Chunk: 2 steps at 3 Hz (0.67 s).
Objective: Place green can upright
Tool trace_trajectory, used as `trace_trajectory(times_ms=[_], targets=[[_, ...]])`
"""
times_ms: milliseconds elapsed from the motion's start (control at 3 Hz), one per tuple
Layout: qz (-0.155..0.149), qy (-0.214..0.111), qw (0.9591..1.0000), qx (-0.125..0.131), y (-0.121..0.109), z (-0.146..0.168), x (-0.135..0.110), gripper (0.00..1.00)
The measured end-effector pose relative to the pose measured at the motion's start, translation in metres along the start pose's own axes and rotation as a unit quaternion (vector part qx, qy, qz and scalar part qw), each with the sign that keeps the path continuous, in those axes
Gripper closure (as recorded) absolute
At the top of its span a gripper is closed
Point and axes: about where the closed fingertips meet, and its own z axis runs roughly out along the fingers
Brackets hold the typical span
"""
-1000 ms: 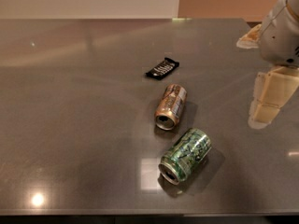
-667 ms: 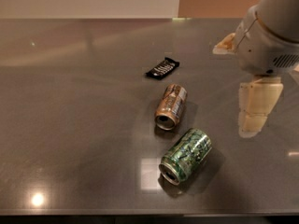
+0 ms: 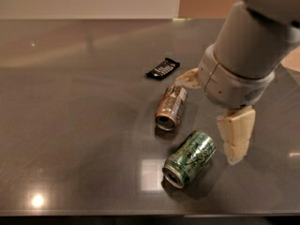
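The green can (image 3: 190, 158) lies on its side on the dark grey table (image 3: 75, 125), with its open silver top facing the front left. My gripper (image 3: 208, 121) hangs over the table just right of and behind the can. It is open and empty. One pale finger (image 3: 236, 137) points down right beside the can's far end, without clearly touching it. The other finger (image 3: 187, 78) shows only partly behind the wrist, near the gold-brown can.
A gold-brown can (image 3: 171, 107) lies on its side just behind the green can. A small black packet (image 3: 162, 68) lies farther back. The table's front edge (image 3: 140, 215) runs close below the green can. A pale wall stands beyond the table.
My arm has moved left and forward from the right edge toward the cans. The near finger now stands beside the green can. The green can has shifted slightly; the gold-brown can has not moved.
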Motion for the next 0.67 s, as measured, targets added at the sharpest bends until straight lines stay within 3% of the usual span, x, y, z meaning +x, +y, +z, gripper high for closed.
trace_trajectory(times_ms=[333, 667], targets=[[-0.072, -0.014, 0.9972, -0.014, 0.012, 0.017, -0.011, 0.00], [-0.131, -0.029, 0.9906, -0.026, 0.021, 0.031, -0.016, 0.00]])
